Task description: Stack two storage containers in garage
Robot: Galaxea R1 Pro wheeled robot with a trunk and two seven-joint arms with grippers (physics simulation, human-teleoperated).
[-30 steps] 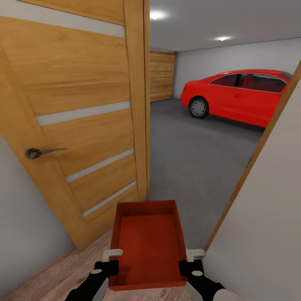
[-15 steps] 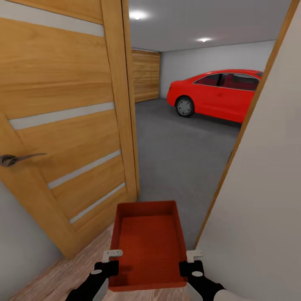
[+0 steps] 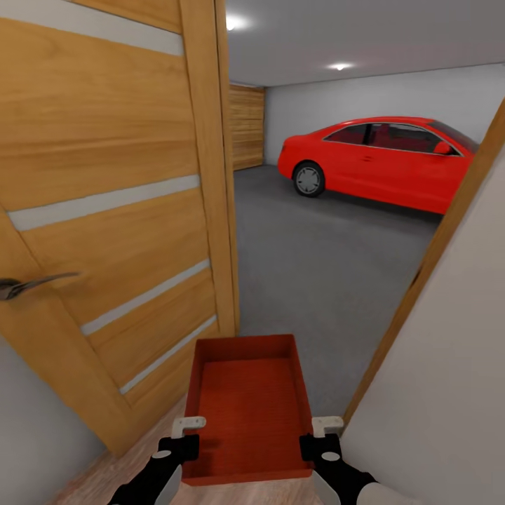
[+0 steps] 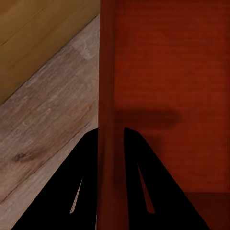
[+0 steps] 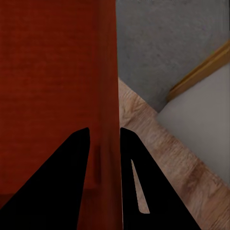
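The left end effector [image 3: 188, 436] is clamping the left wall of the orange-red bin [image 3: 249, 410], and the right end effector [image 3: 319, 436] is clamping its right wall. The bin is hanging in a doorway, between the open wooden door [image 3: 119, 210] and a pale wall [image 3: 435, 393]. Ahead are lying the grey concrete floor [image 3: 315, 259] and a red car [image 3: 379, 161].

Left hand [image 3: 184, 440]: matte black body, pale off-white bracket plate on top with a small dark hole. Right hand [image 3: 321, 438]: same build. Forearms behind them go black to light grey, smooth rounded shells. In the wrist views, fingers [image 4: 76, 191] read as flat black wedges, the outer one in each view with a narrow pale slot.
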